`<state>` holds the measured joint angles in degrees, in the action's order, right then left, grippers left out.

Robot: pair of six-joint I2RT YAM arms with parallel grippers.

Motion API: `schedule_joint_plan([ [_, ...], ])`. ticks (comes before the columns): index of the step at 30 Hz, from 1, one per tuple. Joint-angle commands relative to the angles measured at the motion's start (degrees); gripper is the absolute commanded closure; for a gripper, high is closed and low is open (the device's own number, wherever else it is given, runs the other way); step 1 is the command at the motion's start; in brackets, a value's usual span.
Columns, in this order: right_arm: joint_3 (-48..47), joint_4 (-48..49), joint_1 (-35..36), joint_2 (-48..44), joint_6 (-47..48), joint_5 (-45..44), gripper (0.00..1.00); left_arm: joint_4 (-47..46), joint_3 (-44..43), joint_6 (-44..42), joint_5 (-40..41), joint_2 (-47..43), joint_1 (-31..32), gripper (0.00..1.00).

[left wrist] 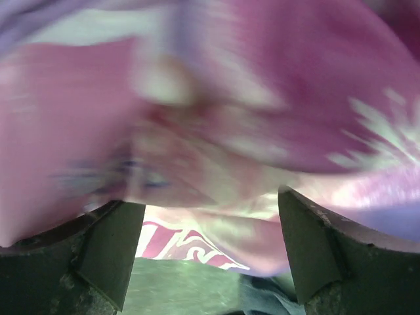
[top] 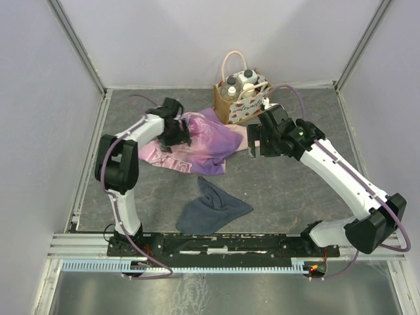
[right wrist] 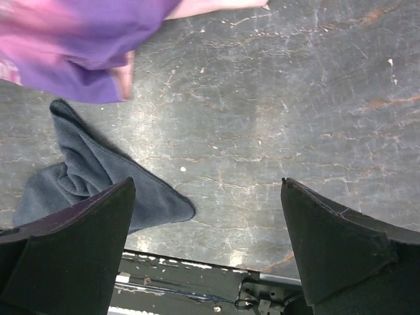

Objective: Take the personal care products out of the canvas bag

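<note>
No bottle is out yet: the personal care products (top: 240,81) stand in the canvas bag (top: 244,108) just behind the right pincer (top: 253,146), spread and empty, which I judge must reach in from above; the left pincer (top: 177,136), also spread, hangs at the pink-purple garment (top: 209,141)

One canvas bag (top: 244,109), one garment (top: 203,141), one cloth (top: 213,209), perhaps four bottles (top: 248,76) (bunched inside).

Lettering on the pink-purple garment (top: 210,138) is too blurred to read.
</note>
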<state>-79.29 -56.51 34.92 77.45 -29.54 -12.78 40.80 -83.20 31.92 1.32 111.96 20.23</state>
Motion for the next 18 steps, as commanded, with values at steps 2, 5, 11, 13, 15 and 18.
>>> schedule_joint_plan([
  [2,-1.1,-1.9,-1.0,-2.4,0.5,-2.4,0.0,1.3,-0.9,1.6,-1.3,0.7,-16.7,0.12],
  [5,-1.3,-2.1,-1.6,-2.7,0.4,-1.6,0.0,0.3,-1.6,2.2,-3.7,2.5,-27.0,0.12],
  [11,-2.8,-3.9,-2.1,-3.4,1.8,-3.0,0.0,0.4,-3.4,1.0,-0.2,-2.4,-32.9,0.16],
  [13,-2.5,-3.6,-2.3,-3.2,2.0,-3.0,0.0,-0.3,-3.6,-0.1,0.9,-6.0,-29.2,0.16],
  [15,-2.4,-3.1,-2.2,-2.5,1.5,-2.1,0.0,0.1,-5.0,-1.4,1.4,-7.7,-23.8,0.16],
  [18,-2.8,-2.7,-2.3,-1.3,0.0,0.3,0.0,1.8,-7.4,-2.0,-0.1,-7.1,-16.7,0.17],
])
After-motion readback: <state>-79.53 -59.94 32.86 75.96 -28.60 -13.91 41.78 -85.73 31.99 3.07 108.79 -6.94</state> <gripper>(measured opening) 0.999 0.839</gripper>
